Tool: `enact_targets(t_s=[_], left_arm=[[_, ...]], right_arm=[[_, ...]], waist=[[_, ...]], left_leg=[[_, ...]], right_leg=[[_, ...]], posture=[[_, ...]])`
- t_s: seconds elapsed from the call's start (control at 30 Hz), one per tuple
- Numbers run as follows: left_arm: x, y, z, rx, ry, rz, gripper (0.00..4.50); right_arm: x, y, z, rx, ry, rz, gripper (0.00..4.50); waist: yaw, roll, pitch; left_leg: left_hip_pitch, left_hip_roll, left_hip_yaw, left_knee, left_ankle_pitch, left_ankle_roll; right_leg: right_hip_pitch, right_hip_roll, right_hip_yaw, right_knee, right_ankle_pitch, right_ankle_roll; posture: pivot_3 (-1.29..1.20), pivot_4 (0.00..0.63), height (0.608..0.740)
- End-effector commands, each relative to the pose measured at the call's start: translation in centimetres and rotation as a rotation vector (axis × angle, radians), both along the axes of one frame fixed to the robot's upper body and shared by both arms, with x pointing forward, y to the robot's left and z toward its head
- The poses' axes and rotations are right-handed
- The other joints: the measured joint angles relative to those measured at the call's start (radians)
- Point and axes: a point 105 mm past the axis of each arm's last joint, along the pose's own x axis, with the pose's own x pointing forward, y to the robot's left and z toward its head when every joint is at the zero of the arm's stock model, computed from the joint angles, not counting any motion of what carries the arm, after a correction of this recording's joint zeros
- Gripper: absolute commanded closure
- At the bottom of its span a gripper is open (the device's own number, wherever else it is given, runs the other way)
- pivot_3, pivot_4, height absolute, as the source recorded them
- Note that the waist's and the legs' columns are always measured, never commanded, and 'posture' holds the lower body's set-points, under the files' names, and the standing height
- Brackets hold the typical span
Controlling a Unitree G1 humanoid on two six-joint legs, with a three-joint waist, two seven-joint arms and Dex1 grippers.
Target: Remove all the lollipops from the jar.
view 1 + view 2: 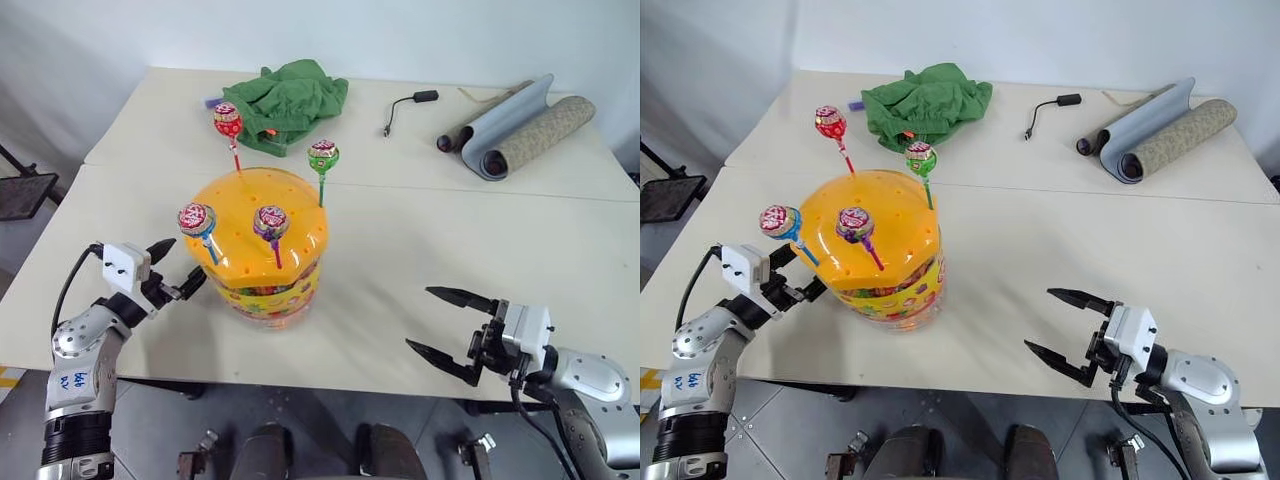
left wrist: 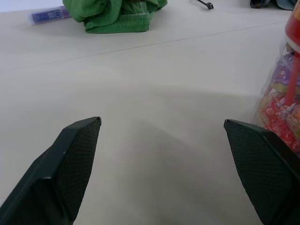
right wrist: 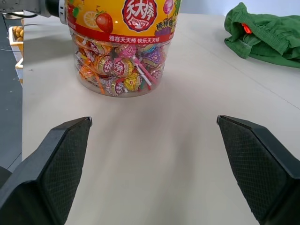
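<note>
The jar [image 1: 262, 262] is a clear tub with a domed orange lid, standing near the table's front left, wrapped candy showing through its wall [image 3: 123, 65]. Several lollipops stand upright in the lid's holes: a red-stick one [image 1: 228, 121] at the back left, a green-stick one [image 1: 323, 157] at the back right, a blue-stick one [image 1: 197, 219] at the front left, a purple-wrapped one [image 1: 271, 223] at the front. My left gripper [image 1: 179, 264] is open just left of the jar, beside its wall. My right gripper [image 1: 421, 319] is open, low near the front edge, well right of the jar.
A crumpled green cloth [image 1: 290, 95] lies behind the jar, with a small purple item [image 1: 213, 104] at its left. Rolled mats [image 1: 515, 125] and a black cable [image 1: 408, 104] lie at the back right. The table's front edge [image 1: 330, 375] runs just under both grippers.
</note>
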Motion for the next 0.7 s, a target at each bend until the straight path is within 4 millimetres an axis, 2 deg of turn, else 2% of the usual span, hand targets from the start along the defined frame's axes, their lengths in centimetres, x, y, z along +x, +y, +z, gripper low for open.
enact_targets(t_s=[0.03, 0.07, 0.13, 0.2, 0.27, 0.37, 0.43, 0.53, 0.63, 0.7], left_arm=[[-0.4, 1.6, 1.4, -0.003, -0.017, 0.033, 0.04], [-0.4, 2.3, 1.8, -0.025, -0.018, 0.052, 0.04], [-1.8, 3.6, 3.1, -0.071, -0.023, -0.036, 0.04], [-2.9, 5.9, 4.4, -0.157, -0.047, -0.041, 0.04], [-4.1, 7.7, 4.4, -0.169, 0.006, -0.068, 0.04], [-5.6, 10.1, 4.4, -0.202, 0.105, -0.092, 0.04], [-6.7, 11.2, 5.6, -0.242, 0.134, -0.129, 0.04], [-7.1, 10.2, 7.9, -0.257, 0.102, -0.240, 0.04], [-7.6, 7.0, 12.8, -0.292, -0.034, -0.443, 0.04], [-7.8, 5.8, 14.7, -0.296, -0.090, -0.497, 0.04]], right_arm=[[-0.3, -0.1, 1.6, 0.004, -0.044, 0.030, 0.00], [-0.2, -0.1, 1.9, 0.012, -0.043, 0.034, 0.00], [-0.1, 0.4, 4.5, 0.109, -0.096, 0.057, 0.00], [-0.2, 0.8, 6.7, 0.204, -0.116, 0.077, 0.00], [-0.9, 1.2, 9.0, 0.298, -0.149, 0.124, 0.00], [-1.9, 1.8, 11.5, 0.350, -0.169, 0.199, 0.00], [-2.9, 2.4, 12.6, 0.327, -0.199, 0.275, 0.00], [-4.0, 3.3, 13.0, 0.263, -0.227, 0.379, 0.00], [-4.9, 4.5, 13.0, 0.190, -0.269, 0.506, 0.00], [-4.7, 4.6, 12.9, 0.168, -0.276, 0.525, 0.00]], waist=[[-0.001, 0.000, 0.000], [-0.001, 0.000, 0.000], [-0.004, 0.000, 0.000], [-0.010, 0.000, 0.000], [-0.012, 0.000, 0.000], [-0.013, 0.000, 0.000], [-0.009, 0.000, 0.000], [0.001, -0.001, 0.000], [0.005, -0.003, 0.000], [0.002, -0.004, -0.001]], left_leg=[[0.000, 0.000, 0.000, 0.000, 0.000, 0.000], [0.000, 0.000, 0.000, 0.000, 0.000, 0.000], [0.000, 0.000, 0.000, 0.000, 0.000, 0.000], [0.000, 0.001, 0.000, 0.000, 0.000, 0.000], [0.000, 0.002, -0.001, 0.000, 0.000, 0.000], [0.000, 0.001, -0.001, -0.001, 0.000, 0.000], [0.000, 0.000, -0.001, -0.001, 0.000, 0.000], [-0.001, 0.001, -0.001, -0.001, 0.000, 0.000], [-0.001, 0.001, -0.002, 0.000, -0.001, 0.001], [-0.002, 0.001, -0.004, 0.001, -0.001, 0.001]], right_leg=[[0.000, 0.000, 0.000, 0.000, 0.000, 0.000], [0.000, 0.000, 0.000, 0.000, 0.000, 0.000], [0.000, 0.000, 0.000, 0.000, 0.000, 0.000], [-0.001, 0.001, 0.000, 0.000, 0.000, 0.000], [-0.001, 0.001, 0.000, 0.001, 0.000, 0.000], [-0.001, 0.001, 0.000, 0.000, 0.000, 0.000], [-0.001, 0.000, 0.000, 0.000, 0.000, 0.000], [-0.001, 0.001, -0.001, 0.000, 0.000, 0.000], [-0.001, 0.000, 0.000, 0.000, 0.000, 0.000], [0.000, 0.000, 0.000, 0.000, 0.000, 0.000]], posture=[[0.00, 0.150, 0.740], [0.00, 0.150, 0.740], [0.00, 0.150, 0.740], [0.00, 0.150, 0.740], [0.00, 0.150, 0.740], [0.00, 0.150, 0.740], [0.00, 0.150, 0.740], [0.00, 0.150, 0.740], [0.00, 0.150, 0.740], [0.00, 0.150, 0.740]])
